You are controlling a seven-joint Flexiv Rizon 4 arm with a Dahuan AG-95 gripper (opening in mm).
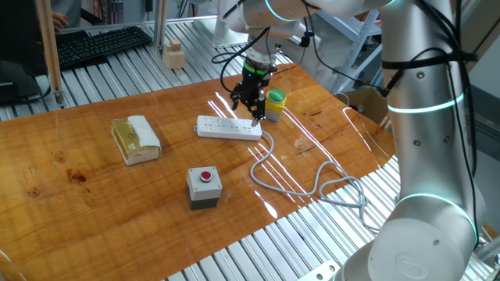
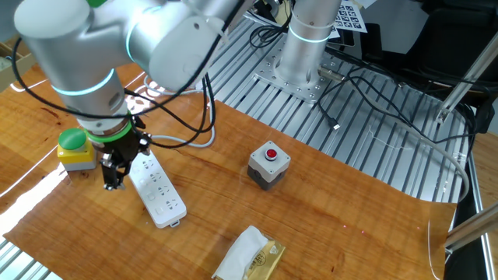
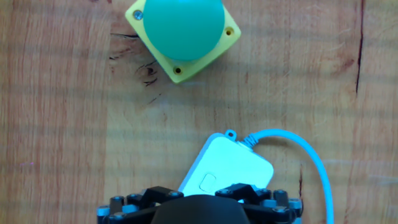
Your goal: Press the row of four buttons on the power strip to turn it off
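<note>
The white power strip [image 1: 229,127] lies flat near the middle of the wooden table, and its grey-white cable [image 1: 312,183] trails off toward the front right. My gripper [image 1: 247,109] hangs just above the strip's cable end, fingers spread apart with nothing between them. From the other side, the gripper [image 2: 117,173] points down beside the power strip [image 2: 159,190]. The hand view looks straight down on the strip's cable end [image 3: 227,168], where one small rounded button [image 3: 207,182] shows on the face. The rest of the four buttons is hidden under my hand or too small to make out.
A green knob on a yellow base [image 1: 276,99] stands close behind the gripper. A grey box with a red button [image 1: 205,187] sits toward the front. A tan-and-white block [image 1: 136,139] lies to the left. A keyboard [image 1: 101,43] and a wooden block [image 1: 173,55] sit beyond the board.
</note>
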